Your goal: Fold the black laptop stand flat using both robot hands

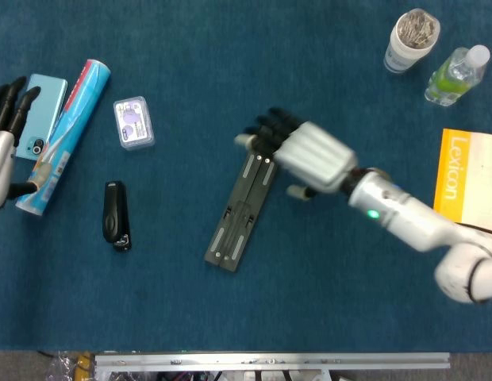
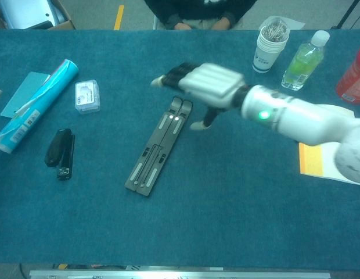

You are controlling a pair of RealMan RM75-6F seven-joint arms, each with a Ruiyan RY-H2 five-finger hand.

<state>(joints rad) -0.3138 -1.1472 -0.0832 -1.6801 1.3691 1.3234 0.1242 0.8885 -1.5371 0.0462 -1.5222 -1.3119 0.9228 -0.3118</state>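
Note:
The black laptop stand point(image 1: 244, 210) point(image 2: 159, 145) lies flat and closed on the blue table, a long slim bar running diagonally from lower left to upper right. My right hand point(image 1: 303, 153) point(image 2: 204, 84) hovers above its upper end, fingers spread, holding nothing and not touching the stand. My left hand point(image 1: 3, 143) shows at the far left edge of the head view, fingers apart and empty, beside the blue tube; only a sliver of it reaches the chest view.
A black stapler point(image 1: 115, 213), a small clear box point(image 1: 133, 121), a blue tube point(image 1: 63, 135) and a light blue phone point(image 1: 38, 115) lie at left. A paper cup point(image 1: 411, 38), a green bottle point(image 1: 455, 73) and a yellow book point(image 1: 467, 178) sit at right.

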